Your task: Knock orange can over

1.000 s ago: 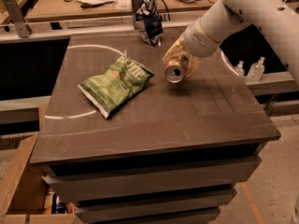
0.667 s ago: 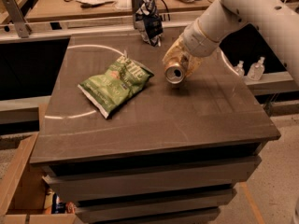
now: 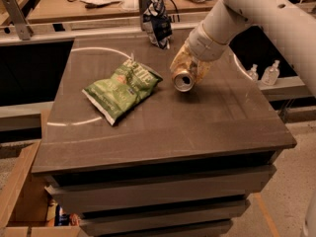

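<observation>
The orange can [image 3: 182, 79] is tipped over toward the front, its silver top and pull tab facing the camera, in the middle right of the dark table [image 3: 163, 127]. My gripper [image 3: 188, 69] comes down from the upper right on the white arm and is opening around the orange can, with a yellowish finger [image 3: 176, 63] on each side of its body. The can's lower end is hidden behind the gripper.
A green chip bag [image 3: 122, 89] lies flat left of the can. A dark blue-and-white snack bag [image 3: 157, 26] stands at the table's back edge. Two small clear bottles [image 3: 270, 74] stand on a ledge to the right. An open cardboard box [image 3: 19, 196] sits on the floor at lower left.
</observation>
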Available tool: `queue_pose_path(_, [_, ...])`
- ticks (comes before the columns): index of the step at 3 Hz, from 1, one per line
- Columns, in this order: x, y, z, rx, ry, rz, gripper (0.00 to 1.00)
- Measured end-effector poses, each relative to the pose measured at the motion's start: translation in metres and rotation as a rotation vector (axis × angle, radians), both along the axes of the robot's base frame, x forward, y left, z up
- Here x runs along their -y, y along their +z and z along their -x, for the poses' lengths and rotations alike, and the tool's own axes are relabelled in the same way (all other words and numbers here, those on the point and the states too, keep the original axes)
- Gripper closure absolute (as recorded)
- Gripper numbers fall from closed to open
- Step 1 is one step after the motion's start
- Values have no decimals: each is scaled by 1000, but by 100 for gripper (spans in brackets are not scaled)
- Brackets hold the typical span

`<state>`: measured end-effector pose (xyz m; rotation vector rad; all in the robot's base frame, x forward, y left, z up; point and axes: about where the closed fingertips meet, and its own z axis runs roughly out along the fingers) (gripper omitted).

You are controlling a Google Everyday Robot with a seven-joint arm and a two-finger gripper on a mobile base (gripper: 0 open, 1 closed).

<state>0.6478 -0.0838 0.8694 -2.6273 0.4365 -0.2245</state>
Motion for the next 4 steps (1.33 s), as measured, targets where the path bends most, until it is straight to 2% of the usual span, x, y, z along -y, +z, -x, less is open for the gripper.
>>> queue_pose_path(2, [-2,-5,4,3,-7,44,17])
queue_pose_path(3, [-2,-6,3,5,-12,48,0])
queue_pose_path(4, [-1,-6,3,-3,-36,35,0])
